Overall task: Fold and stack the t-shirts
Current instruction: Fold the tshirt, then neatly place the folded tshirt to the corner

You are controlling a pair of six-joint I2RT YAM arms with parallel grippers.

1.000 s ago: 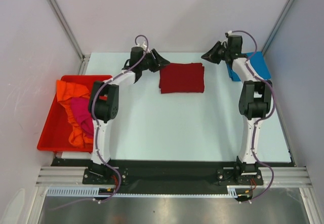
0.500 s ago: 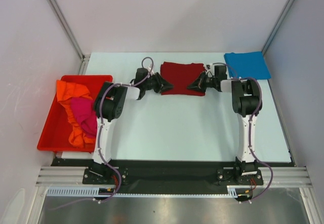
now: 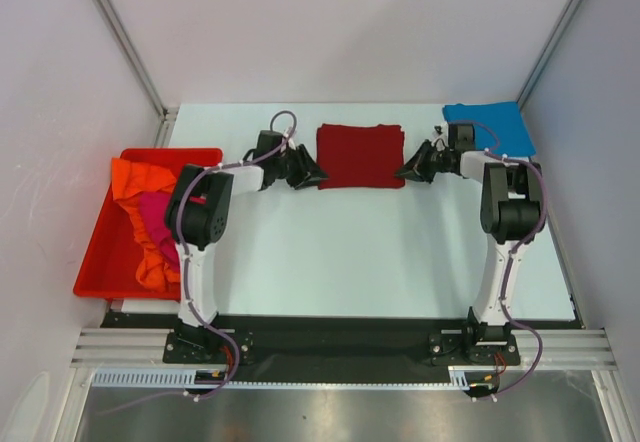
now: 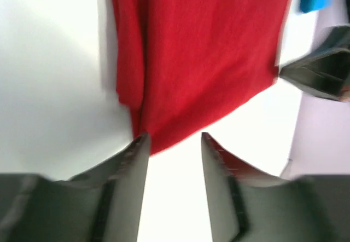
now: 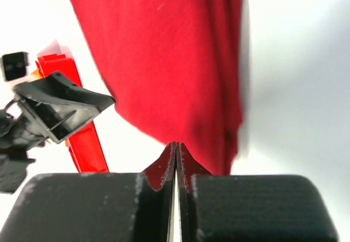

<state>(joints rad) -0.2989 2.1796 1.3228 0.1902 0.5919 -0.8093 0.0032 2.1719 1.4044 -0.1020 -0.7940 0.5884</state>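
We mark a pale table across the middle. A red plastic bin sits at 9 o'clock, at the table's left edge; the right wrist view catches a piece of it too. White walls close 9, 12 and 3 o'clock, with grey corner posts at 11 and 1. At 6 o'clock we see a black strip, an aluminium rail and a steel sheet.

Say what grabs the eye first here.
The folded dark red tee lies at the far middle of the table, with the left end effector and right end effector at either side. A folded blue tee sits in the far right corner; a red bin at left holds an orange tee and a pink tee.
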